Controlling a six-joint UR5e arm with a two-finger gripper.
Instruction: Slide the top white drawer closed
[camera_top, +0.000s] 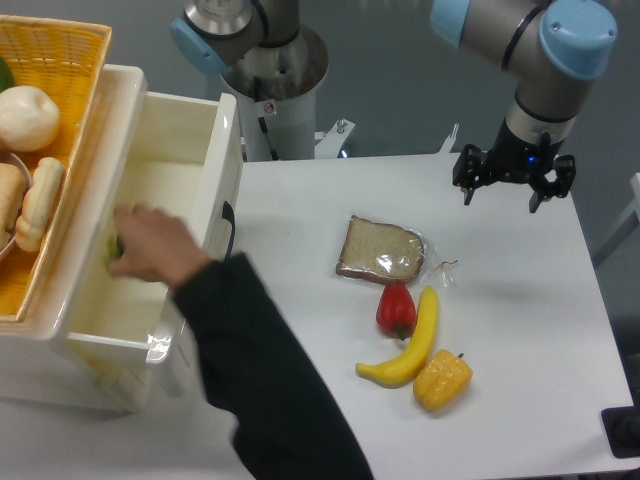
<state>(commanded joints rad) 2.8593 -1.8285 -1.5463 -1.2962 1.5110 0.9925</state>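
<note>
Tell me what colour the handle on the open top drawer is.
Black. The handle curves off the top white drawer front, seen in the fixed camera view.

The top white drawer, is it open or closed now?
Open: the top white drawer is pulled out, its inside visible, with a person's hand reaching in.

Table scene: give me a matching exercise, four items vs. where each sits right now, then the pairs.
Items:
1. hand
2. claw
3. bread
4. yellow pepper

Places:
A. bagged, mid-table, just above the red pepper
B. nearest the table's front edge, right of the banana
C. inside the open drawer
D. above the table's far right corner, holding nothing

Pairs: 1-C, 2-D, 3-A, 4-B
</note>
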